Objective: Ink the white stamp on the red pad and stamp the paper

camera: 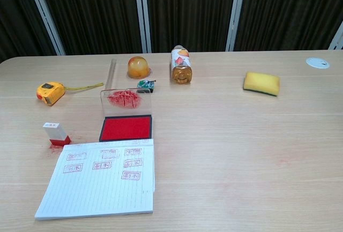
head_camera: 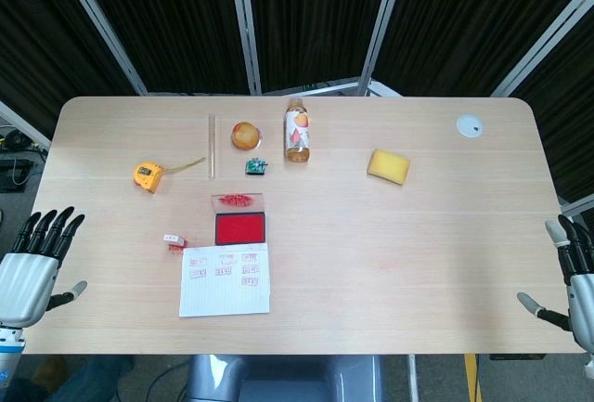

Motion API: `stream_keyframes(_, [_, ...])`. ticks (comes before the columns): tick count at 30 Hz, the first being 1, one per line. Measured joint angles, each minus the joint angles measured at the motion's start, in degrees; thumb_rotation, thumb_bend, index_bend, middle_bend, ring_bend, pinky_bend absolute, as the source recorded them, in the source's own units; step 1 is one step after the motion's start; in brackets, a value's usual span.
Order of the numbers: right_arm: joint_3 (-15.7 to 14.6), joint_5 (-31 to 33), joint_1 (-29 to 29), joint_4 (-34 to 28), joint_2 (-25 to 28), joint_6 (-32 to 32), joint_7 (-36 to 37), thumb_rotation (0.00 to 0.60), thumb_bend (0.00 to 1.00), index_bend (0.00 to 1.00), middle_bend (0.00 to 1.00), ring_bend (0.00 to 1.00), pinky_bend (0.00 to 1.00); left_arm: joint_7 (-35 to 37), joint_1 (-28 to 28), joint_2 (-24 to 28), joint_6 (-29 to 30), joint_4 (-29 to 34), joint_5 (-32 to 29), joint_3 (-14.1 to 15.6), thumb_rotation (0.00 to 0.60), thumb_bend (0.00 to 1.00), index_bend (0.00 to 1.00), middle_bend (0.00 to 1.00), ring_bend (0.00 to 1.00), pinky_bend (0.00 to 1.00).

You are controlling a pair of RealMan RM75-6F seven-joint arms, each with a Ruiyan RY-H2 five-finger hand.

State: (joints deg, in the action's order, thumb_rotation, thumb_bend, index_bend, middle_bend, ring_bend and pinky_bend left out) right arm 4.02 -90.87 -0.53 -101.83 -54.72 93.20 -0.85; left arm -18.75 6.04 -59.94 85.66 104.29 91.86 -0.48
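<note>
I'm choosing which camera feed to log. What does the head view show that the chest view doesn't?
Only the head view shows the robot's left hand and right hand, both open at the near table edge. Only the chest view shows the ink pad's clear upright lid face on, smeared red. Both share the white stamp, red ink pad, lined paper and yellow sponge.

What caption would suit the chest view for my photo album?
White stamp standing left of the open red pad, lined paper with red stamp marks in front, untouched by any robot hand.
</note>
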Motion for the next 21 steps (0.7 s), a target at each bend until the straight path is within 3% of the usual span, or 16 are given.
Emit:
stream_keyframes(6, [-0.06,0.25,0.08,-0.02,-0.06,-0.43,-0.22,0.600,0.00,0.00,0.00,0.00,0.00,0.14,0.21,0.04,-0.80,-0.39,-0.45,0.03,0.600,0.01,0.00,0.00,0.02,0.04])
stream_keyframes(8, [-0.01,0.38,0.11,-0.18,0.00,-0.50,-0.18,0.600,0.00,0.00,0.00,0.00,0.00,0.20,0.75,0.07,-2.02,-0.86,-0.67,0.02,0.600,0.02,0.00,0.00,0.14,0.18])
stream_keyframes(10, [0.08,0.51,0.15,-0.41,0.05,-0.52,-0.12,0.600,0.00,0.00,0.00,0.00,0.00,0.63,1.66,-0.20,-3.76,-1.71,-1.26,-0.20,0.600,0.03,0.00,0.00,0.36,0.38])
stream_keyframes(13, [0.22,0.66,0.21,-0.64,0.08,-0.54,-0.10,0.600,0.00,0.00,0.00,0.00,0.00,2.14,3.33,-1.17,-6.54,-3.13,-2.47,-0.76,0.600,0.04,0.00,0.00,0.57,0.61])
stream_keyframes(16, [0.33,0.92,0.31,-0.60,-0.06,-0.69,-0.18,0.600,0.00,0.00,0.00,0.00,0.00,3.34,5.27,-2.61,-9.48,-4.58,-3.92,-1.63,0.600,0.04,0.00,0.02,0.70,0.79])
stream_keyframes(21, [0.86,2.10,0.68,-0.39,-0.47,-1.23,-0.80,0.600,0.00,0.00,0.00,0.00,0.00,5.17,9.90,-7.39,-15.86,-7.99,-6.76,-3.72,0.600,0.04,0.06,0.14,0.80,0.90])
